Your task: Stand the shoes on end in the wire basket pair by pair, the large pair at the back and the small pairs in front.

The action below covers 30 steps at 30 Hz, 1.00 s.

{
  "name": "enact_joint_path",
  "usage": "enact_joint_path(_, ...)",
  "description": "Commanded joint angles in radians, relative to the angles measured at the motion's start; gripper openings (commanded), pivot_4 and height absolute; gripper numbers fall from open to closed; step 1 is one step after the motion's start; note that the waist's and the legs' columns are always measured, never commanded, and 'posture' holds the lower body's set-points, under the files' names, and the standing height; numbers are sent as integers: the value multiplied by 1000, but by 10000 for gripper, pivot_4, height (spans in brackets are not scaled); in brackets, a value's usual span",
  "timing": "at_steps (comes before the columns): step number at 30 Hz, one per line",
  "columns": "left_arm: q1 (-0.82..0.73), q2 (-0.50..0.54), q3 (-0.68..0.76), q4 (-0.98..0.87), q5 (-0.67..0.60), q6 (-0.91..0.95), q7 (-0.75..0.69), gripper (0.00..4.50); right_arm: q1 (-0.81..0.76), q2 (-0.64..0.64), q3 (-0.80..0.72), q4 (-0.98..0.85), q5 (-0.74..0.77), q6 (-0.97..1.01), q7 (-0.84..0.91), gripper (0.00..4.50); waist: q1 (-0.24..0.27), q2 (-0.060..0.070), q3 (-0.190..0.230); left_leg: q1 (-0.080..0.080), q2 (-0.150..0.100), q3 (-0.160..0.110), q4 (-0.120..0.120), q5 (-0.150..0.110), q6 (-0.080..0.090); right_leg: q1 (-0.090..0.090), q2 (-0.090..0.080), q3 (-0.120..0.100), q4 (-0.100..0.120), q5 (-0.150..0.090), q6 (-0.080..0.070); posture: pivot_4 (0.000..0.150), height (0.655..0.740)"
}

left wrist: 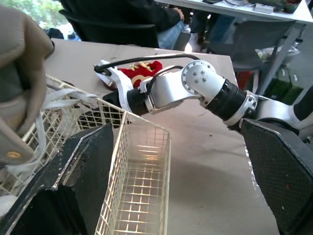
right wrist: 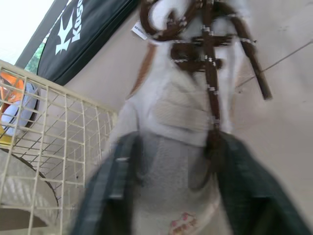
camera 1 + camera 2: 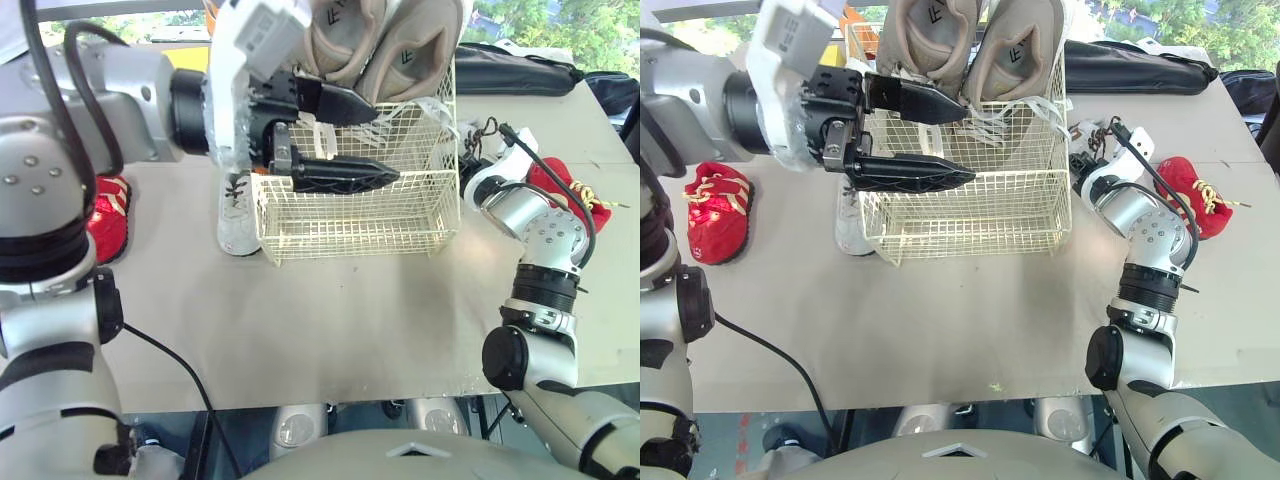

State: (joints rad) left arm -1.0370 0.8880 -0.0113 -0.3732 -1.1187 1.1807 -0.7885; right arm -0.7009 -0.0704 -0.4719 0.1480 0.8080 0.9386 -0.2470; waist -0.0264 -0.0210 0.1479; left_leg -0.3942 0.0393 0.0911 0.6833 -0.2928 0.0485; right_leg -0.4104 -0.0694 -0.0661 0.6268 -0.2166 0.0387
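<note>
Large beige shoes (image 3: 1015, 55) stood at the back of the cream wire basket (image 3: 970, 230), small red shoes (image 3: 715, 210) lay outside, the left gripper (image 3: 968, 143) gaped empty, and the right gripper (image 2: 178, 147) clasped a white brown-laced shoe (image 2: 171, 98).

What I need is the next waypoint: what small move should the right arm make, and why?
Probably lift the small white shoe straight up off the table. The right gripper is shut on it beside the wire basket, the large pair already stands at the back, and the front section looks empty, though the open left gripper hovers over it.
</note>
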Motion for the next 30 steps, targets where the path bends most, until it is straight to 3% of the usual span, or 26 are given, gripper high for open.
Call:
enact_joint_path(1,42,8,44,-25,29,-62,-53,45000,-13,7,6,-53,65,57,30,969,-7,0,0,0,0,0,-1,0,0,0,0,0,0,0,0,1500,7400)
enact_joint_path(7,99,-9,44,-46,51,-93,-61,45000,42,-49,40,-156,28,70,43,391,-10,0,0,-1,0,0,-1,0,0,0,0,0,-1,0,0,1500,7400)
enact_joint_path(11,39,-42,50,-55,-4,-41,3,45000,96,-117,73,-289,-11,69,51,391,0,1,1,-1,-1,-1,-1,0,0,0,-1,-1,-1,0,0,1500,7400)
enact_joint_path(17,45,-80,61,-69,-21,-45,47,45000,247,-350,175,-559,-143,89,100,391,19,1,1,-2,-1,-1,0,0,0,0,-1,0,-1,0,0,1500,7400)
enact_joint_path(22,108,-162,103,-71,-19,-96,118,45000,384,-508,148,-786,-189,26,200,391,16,1,1,-1,-1,-1,0,0,0,0,-1,0,-1,0,1,1500,7400)
enact_joint_path(25,129,-206,125,-48,-36,-104,162,45000,448,-539,67,-899,-144,-41,291,391,15,0,1,0,-1,0,1,0,0,0,0,1,-1,0,1,1500,7400)
enact_joint_path(30,141,-284,152,-1,-113,-76,265,45000,473,-533,-43,-1031,70,-86,388,391,24,-1,0,0,-1,-1,2,0,0,1,0,1,-1,0,1,1500,7400)
